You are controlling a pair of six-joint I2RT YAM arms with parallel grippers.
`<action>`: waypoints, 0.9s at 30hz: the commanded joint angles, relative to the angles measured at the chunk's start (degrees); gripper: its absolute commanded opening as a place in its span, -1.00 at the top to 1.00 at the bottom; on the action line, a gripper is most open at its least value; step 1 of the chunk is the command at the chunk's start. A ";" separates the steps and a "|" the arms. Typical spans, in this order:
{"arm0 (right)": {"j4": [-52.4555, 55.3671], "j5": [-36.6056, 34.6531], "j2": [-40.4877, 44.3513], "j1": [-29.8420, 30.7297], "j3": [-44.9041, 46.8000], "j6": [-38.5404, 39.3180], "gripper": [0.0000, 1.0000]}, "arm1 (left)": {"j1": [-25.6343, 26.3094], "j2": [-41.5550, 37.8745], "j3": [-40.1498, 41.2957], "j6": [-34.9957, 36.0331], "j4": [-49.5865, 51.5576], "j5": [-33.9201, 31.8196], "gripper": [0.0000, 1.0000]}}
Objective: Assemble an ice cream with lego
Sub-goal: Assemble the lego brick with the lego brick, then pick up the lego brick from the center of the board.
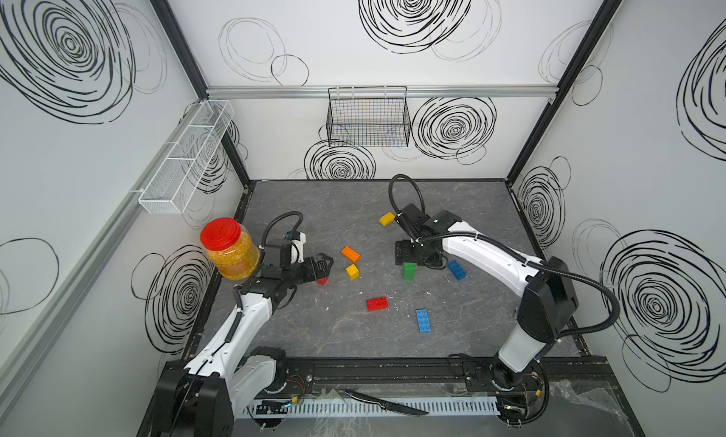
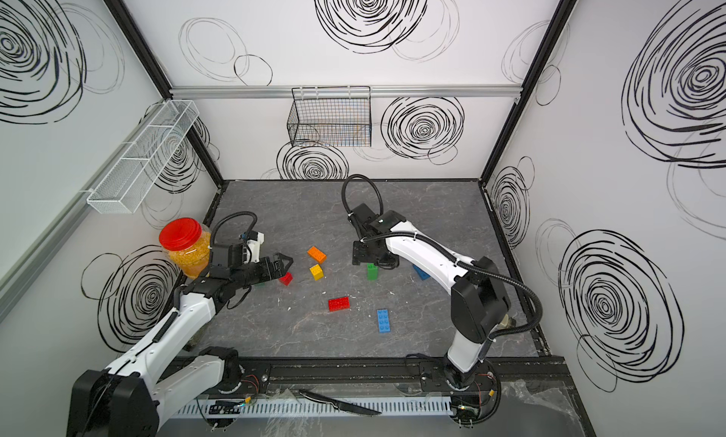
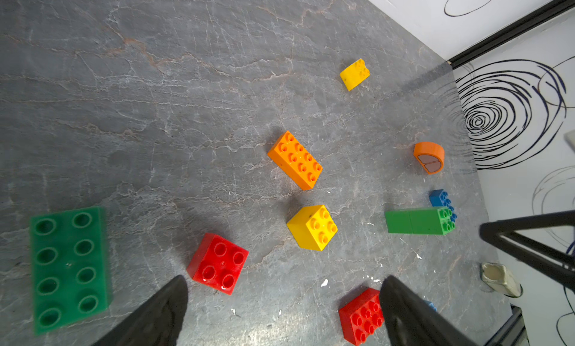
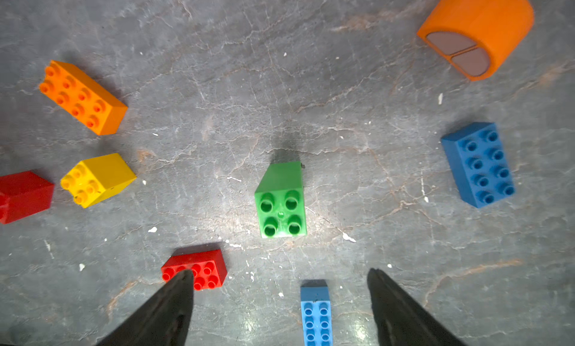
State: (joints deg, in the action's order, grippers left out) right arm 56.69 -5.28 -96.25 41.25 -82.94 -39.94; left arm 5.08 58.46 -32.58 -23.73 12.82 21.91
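Lego bricks lie scattered on the grey table. A green stack (image 1: 408, 271) of two bricks stands upright, and my right gripper (image 4: 280, 273) hangs open just above it, apart from it. Around it are a dark blue brick (image 4: 479, 164), an orange rounded piece (image 4: 476, 30), a red brick (image 4: 199, 269) and a long light blue brick (image 4: 315, 316). My left gripper (image 3: 286, 280) is open and empty over the table, with a small red brick (image 3: 217, 263) near one finger. Farther off lie a yellow cube (image 3: 312, 227), an orange brick (image 3: 295, 159), a yellow sloped piece (image 3: 354, 74) and a green plate (image 3: 70, 266).
A red-lidded jar (image 1: 230, 248) of yellow grains stands at the left wall beside my left arm. A black wire basket (image 1: 368, 117) and a white mesh basket (image 1: 188, 156) hang on the walls. A knife (image 1: 385, 404) lies on the front rail.
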 commanded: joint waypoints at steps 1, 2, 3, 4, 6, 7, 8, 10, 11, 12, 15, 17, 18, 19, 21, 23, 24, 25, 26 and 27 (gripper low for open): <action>3.68 -1.16 3.32 -3.44 -0.09 -1.22 -0.96 | -0.25 -0.91 -0.88 0.53 -0.55 -0.38 -0.98; 3.35 -0.81 4.30 -4.63 0.77 -1.21 -0.99 | -0.16 -0.93 -0.84 0.52 -0.55 -0.42 -0.98; 2.50 -0.25 5.46 -6.15 2.12 -1.32 -1.00 | -0.12 -0.98 -0.89 0.52 -0.51 -0.46 -0.99; 1.69 0.34 6.73 -7.68 3.68 -1.36 -1.00 | -0.07 -1.06 -0.82 0.52 -0.51 -0.60 -0.98; -0.32 1.80 8.73 -11.06 6.92 -2.24 -1.00 | 0.09 -1.07 -0.85 0.52 -0.30 -0.98 -0.98; -0.95 1.81 9.54 -12.84 8.66 -3.64 -1.00 | 0.18 -1.19 -0.87 0.60 -0.17 -1.15 -0.98; -1.42 1.88 10.02 -14.41 9.97 -5.11 -1.00 | 0.15 -1.28 -0.86 0.61 -0.18 -1.30 -0.98; -1.31 2.33 10.07 -17.82 11.96 -8.19 -1.00 | 0.44 -1.33 -0.91 0.61 -0.14 -1.54 -0.98; -1.30 2.19 9.81 -18.98 12.71 -9.47 -1.00 | 0.55 -1.36 -0.96 0.61 -0.08 -1.61 -0.98; -0.82 1.94 9.47 -20.29 13.13 -11.29 -1.00 | 0.54 -1.35 -0.95 0.61 -0.01 -1.67 -0.98; -1.41 2.63 8.28 -23.39 14.48 -14.74 -1.00 | 0.72 -1.40 -0.92 0.61 0.10 -1.95 -0.98; -2.20 3.23 7.39 -25.33 15.57 -16.95 -1.00 | 0.81 -1.51 -0.95 0.61 0.16 -2.08 -0.98; -2.75 3.65 6.86 -26.32 16.25 -17.82 -1.00 | 0.81 -1.58 -0.93 0.61 0.19 -2.10 -0.98; -3.67 4.23 6.27 -27.11 16.86 -18.36 -1.00 | 0.85 -1.67 -0.91 0.61 0.17 -2.12 -0.98; -4.93 4.73 4.95 -28.20 17.60 -19.11 -1.00 | 0.81 -1.77 -0.91 0.61 0.27 -2.08 -0.98; -5.06 4.58 3.20 -28.76 17.47 -19.68 -1.00 | 0.81 -1.62 -0.92 0.61 0.28 -2.11 -0.98; -4.81 4.17 2.21 -28.94 17.22 -20.26 -1.00 | 0.83 -1.61 -0.92 0.61 0.28 -2.07 -0.98; -4.89 4.20 1.51 -29.10 17.11 -20.62 -0.99 | 0.82 -1.59 -0.92 0.61 0.27 -2.14 -0.98; -5.29 4.44 0.88 -29.21 17.19 -20.98 -0.98 | 0.81 -1.60 -1.01 0.61 0.22 -2.13 -0.98; -5.73 4.57 0.39 -29.29 17.39 -21.58 -0.96 | 0.81 -1.60 -1.00 0.61 0.27 -2.07 -0.98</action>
State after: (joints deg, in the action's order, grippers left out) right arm 51.68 -1.04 -94.91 12.12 -66.04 -58.24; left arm 5.63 57.56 -32.58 -23.73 13.63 20.29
